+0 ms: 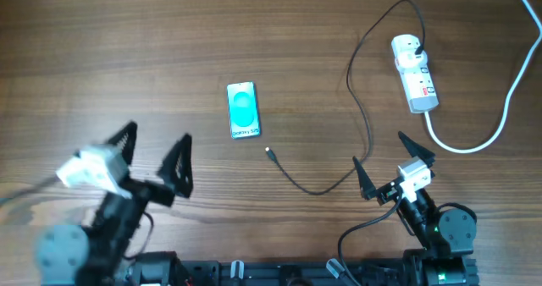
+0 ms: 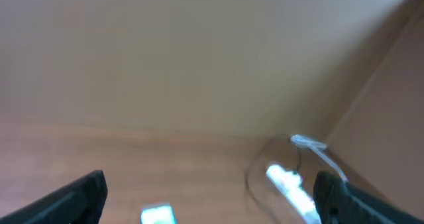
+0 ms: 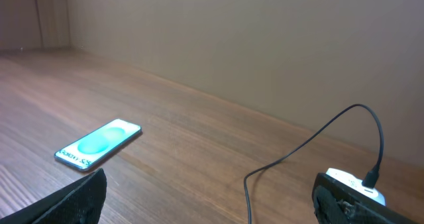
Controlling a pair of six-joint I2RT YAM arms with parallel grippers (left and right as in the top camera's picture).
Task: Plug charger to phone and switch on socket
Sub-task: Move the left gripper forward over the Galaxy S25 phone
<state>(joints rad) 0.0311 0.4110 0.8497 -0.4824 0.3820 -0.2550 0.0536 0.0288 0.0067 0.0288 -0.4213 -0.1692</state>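
Both the black left gripper and right gripper gape wide, holding nothing. The small teal-screened phone lies flat on the brown wooden table; the thin black charger cable ends near it. If I push its tip in, the phone may slide away.

Shows teal-screened phone lying flat on counter, face up; black charger curving from loose tip just beside phone to white adapter seated in white socket, far right.
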